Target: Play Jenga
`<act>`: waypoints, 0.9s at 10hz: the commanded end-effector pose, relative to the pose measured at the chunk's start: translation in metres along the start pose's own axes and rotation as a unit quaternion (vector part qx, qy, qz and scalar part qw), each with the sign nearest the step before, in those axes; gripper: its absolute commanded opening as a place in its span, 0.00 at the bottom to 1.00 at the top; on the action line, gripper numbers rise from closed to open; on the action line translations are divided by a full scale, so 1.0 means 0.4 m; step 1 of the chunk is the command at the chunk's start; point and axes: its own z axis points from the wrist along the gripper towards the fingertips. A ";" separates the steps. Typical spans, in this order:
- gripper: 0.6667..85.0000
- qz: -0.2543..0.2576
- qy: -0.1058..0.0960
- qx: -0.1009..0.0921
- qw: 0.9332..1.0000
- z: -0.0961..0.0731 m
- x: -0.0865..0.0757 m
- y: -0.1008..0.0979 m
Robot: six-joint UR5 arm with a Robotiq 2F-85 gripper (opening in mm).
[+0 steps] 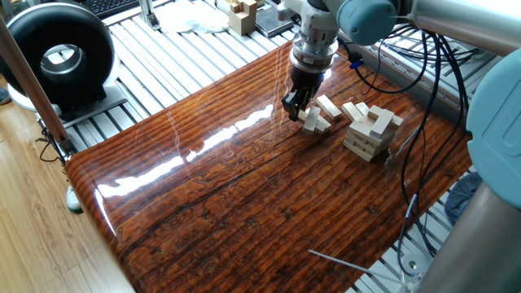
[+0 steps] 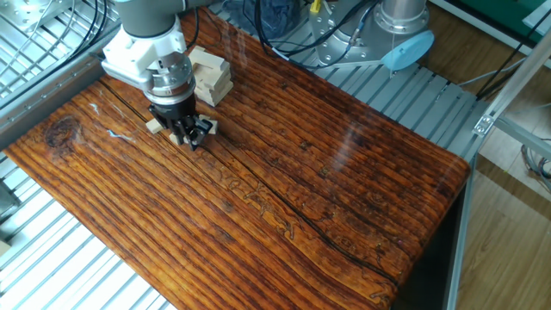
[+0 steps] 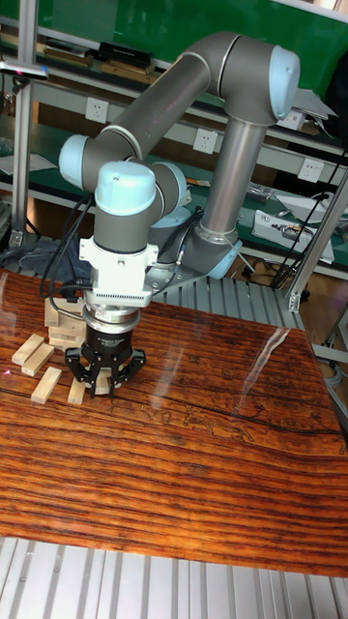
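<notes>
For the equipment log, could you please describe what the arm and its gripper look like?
The arm is built of silver-grey metal tubes with rounded pale blue caps at the joints. A white, blocky wrist module sits above a ribbed metallic ring. The gripper is black, with short, dark fingers. Black cables trail from the wrist.

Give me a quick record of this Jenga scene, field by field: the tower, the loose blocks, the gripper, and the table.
tower: short stack of pale wooden blocks, standing near the table's edge
loose blocks: a few lying flat on the table beside the tower
gripper: pointing down, low over the loose blocks, at the end farthest from the tower
gripper state: whether it grips a block cannot be told
table: glossy dark reddish wood with strong grain
</notes>
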 end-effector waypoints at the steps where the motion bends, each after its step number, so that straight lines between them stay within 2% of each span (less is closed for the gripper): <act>1: 0.21 0.003 -0.007 -0.005 1.000 -0.002 -0.010 0.002; 3: 0.27 0.003 -0.007 -0.005 1.000 -0.005 -0.009 -0.001; 5: 0.39 0.002 -0.005 -0.013 1.000 -0.012 -0.006 0.000; 9: 0.48 0.003 -0.008 -0.019 1.000 -0.014 -0.009 0.006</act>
